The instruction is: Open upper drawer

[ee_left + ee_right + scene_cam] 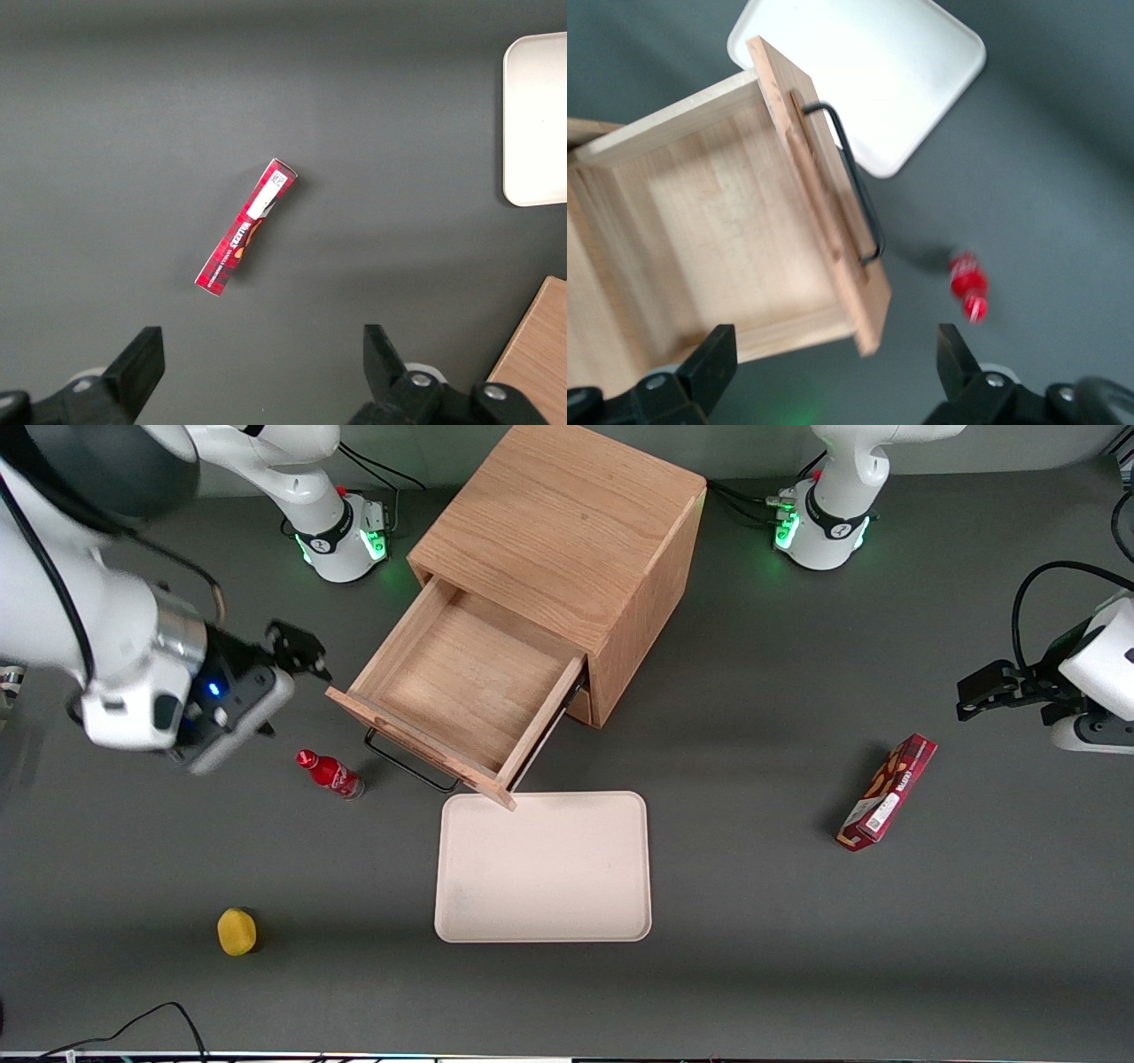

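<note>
The upper drawer (461, 691) of the oak cabinet (567, 531) stands pulled far out, its shallow wooden tray (718, 239) bare inside. Its black wire handle (409, 766) hangs at the front panel, seen also as handle (855, 190) from the wrist. My gripper (297, 651) hovers raised beside the drawer's corner, toward the working arm's end of the table, apart from the handle. Its fingers (713, 359) are spread wide, so the gripper (833, 372) is open with nothing held. The lower drawer is hidden under the open one.
A small red bottle (330, 773) lies on the table near the handle. A cream tray (543, 866) sits in front of the drawer, nearer the camera. A yellow object (236, 931) and a red snack box (888, 792) lie farther out.
</note>
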Robot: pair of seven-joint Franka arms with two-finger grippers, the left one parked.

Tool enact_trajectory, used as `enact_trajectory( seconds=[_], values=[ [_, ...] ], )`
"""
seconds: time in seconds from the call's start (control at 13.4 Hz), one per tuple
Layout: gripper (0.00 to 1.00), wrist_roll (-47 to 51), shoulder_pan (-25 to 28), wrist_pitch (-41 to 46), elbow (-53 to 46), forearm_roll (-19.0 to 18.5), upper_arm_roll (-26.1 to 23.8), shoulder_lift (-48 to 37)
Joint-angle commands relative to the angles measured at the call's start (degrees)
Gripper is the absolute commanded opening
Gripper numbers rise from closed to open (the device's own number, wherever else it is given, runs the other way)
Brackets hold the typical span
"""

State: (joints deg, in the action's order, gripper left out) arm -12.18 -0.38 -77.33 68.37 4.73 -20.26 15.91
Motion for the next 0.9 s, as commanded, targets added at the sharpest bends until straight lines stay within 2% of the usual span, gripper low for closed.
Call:
enact_trajectory(
  seconds=[0.0, 0.15, 0.22, 0.37, 0.52, 0.67, 0.82],
  values=[
    [1.00, 18.42, -0.94, 2.27, 2.38, -0.51, 1.18, -1.84],
    [1.00, 31.99, -0.85, 2.54, 2.73, -1.47, 2.94, -2.90],
    [1.00, 33.44, -1.03, 2.36, 3.69, -3.22, 3.03, -3.25],
    [1.00, 33.10, -1.21, 2.28, 4.84, -4.55, 5.13, -4.13],
    [1.00, 27.34, -1.47, 0.97, 8.43, -4.82, 7.32, -6.05],
    [1.00, 23.36, -1.56, -4.64, 16.05, -4.12, 10.14, -10.87],
    [1.00, 22.91, -1.56, -10.61, 26.58, -4.11, 10.76, -18.24]
  ],
)
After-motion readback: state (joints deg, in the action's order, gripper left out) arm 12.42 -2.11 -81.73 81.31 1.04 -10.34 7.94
